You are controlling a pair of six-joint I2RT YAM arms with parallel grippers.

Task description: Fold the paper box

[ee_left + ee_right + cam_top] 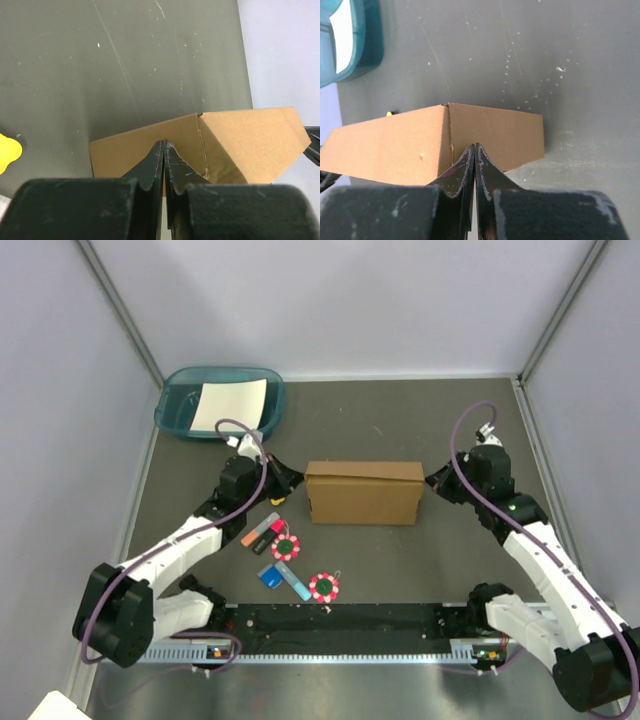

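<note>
Left claw (164, 145): pinched shut, nothing held, tips at left end of paper box (362, 495).
Right claw (475, 147): shut, nothing held, tips at right end.

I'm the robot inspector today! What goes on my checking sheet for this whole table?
Surface: dark grey table, scuffed, with faint scratches.
Job's things: paper box, brown, folded up and standing mid-table.
Clutter: teal tray holding a white paper sheet; small coloured items near the left arm.
Grippers: left end effector shut at the box's left end; right end effector shut at its right end; nothing seen between the jaws.
Cables: purple cable looped on each arm.
Surroundings: pale walls, metal corner posts.
</note>
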